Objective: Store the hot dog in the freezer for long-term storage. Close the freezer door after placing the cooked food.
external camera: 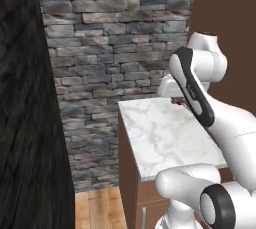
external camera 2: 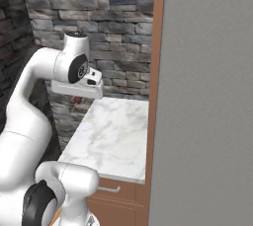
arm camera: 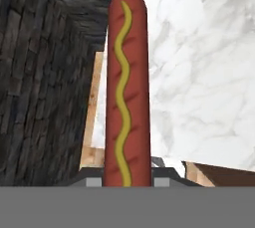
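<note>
The gripper (arm camera: 127, 182) is clamped on the base of the hot dog (arm camera: 127, 87), which juts straight out from between the jaws, a wavy mustard line along it, above the marble counter (arm camera: 199, 72). No writing is legible. The arm bends over the counter's front corner.

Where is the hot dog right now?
The hot dog is held in the gripper, standing up the middle of the hand view, above the marble counter near its front edge.
</note>
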